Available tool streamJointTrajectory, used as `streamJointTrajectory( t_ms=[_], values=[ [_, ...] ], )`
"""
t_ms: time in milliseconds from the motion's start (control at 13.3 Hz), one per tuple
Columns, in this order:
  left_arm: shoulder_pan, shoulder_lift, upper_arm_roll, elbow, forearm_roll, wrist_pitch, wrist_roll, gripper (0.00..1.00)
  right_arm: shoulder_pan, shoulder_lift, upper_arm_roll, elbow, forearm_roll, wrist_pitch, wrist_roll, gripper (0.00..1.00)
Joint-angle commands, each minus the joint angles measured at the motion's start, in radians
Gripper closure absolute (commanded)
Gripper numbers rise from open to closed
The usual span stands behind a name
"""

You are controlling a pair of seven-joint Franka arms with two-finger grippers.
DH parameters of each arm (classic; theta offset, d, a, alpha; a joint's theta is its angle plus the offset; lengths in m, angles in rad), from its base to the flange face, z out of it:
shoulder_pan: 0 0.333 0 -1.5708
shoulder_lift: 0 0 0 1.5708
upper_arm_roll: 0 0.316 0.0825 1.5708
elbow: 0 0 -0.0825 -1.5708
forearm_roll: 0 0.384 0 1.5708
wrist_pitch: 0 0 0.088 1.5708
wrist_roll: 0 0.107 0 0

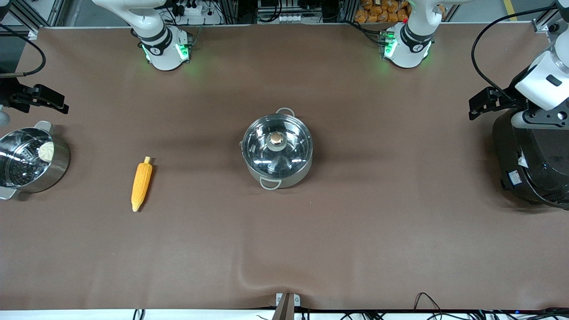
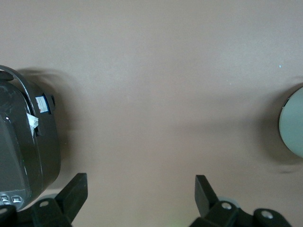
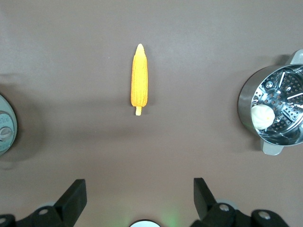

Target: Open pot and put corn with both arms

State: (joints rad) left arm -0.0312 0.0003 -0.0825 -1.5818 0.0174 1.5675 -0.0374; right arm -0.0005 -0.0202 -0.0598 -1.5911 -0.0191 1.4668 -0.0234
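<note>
Status: no step of the task appears begun. The pot (image 1: 277, 152) stands mid-table with its glass lid (image 1: 276, 144) seated and the copper-coloured knob (image 1: 277, 138) at the lid's centre. The corn cob (image 1: 141, 183) lies flat on the brown table cover (image 1: 355, 222), well apart from the pot, toward the right arm's end.

Right gripper (image 3: 137, 196): fingers spread apart, holding nothing, raised near the right arm's end of the table by the steamer pot (image 1: 31, 160) with its white bun (image 1: 46, 151). In the right wrist view the corn cob (image 3: 139, 79) lies ahead of the open fingers and roughly centred between them, its long axis pointing along the line from gripper to cob, pale stalk end toward the gripper and tapered tip away. In the front view the cob's stalk end points toward the robots' bases, the tip toward the camera.

Left gripper (image 2: 142, 196): fingers likewise apart and empty, raised by the black rice cooker (image 1: 533, 160) at the left arm's end. Its wrist view shows the cooker on the left and a sliver of a round rim at the right frame edge, probably the pot.

Assessment: the right gripper is plainly the nearer to the cob; the left is no nearer to the pot than the right, but is the free arm for the lid. The controlling relation is the cob's axis: the finger gap as seen runs across that axis, so a straight advance and descent over the cob's thick middle should let the fingers close across its width without much wrist rotation. The lid must come off by its knob before the cob can go in.
</note>
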Motion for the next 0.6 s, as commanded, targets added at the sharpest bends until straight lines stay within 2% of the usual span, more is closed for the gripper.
streamJointTrajectory(
  t_ms=[0,525],
  values=[
    [0.004,-0.016,0.000,-0.007,-0.011,-0.006,0.001,0.00,-0.016,0.005,0.015,0.014,-0.015,-0.011,0.010,0.00],
    [0.004,-0.006,0.003,0.006,-0.014,-0.006,-0.007,0.00,-0.023,0.019,0.015,0.014,-0.021,-0.006,0.010,0.00]
  ],
)
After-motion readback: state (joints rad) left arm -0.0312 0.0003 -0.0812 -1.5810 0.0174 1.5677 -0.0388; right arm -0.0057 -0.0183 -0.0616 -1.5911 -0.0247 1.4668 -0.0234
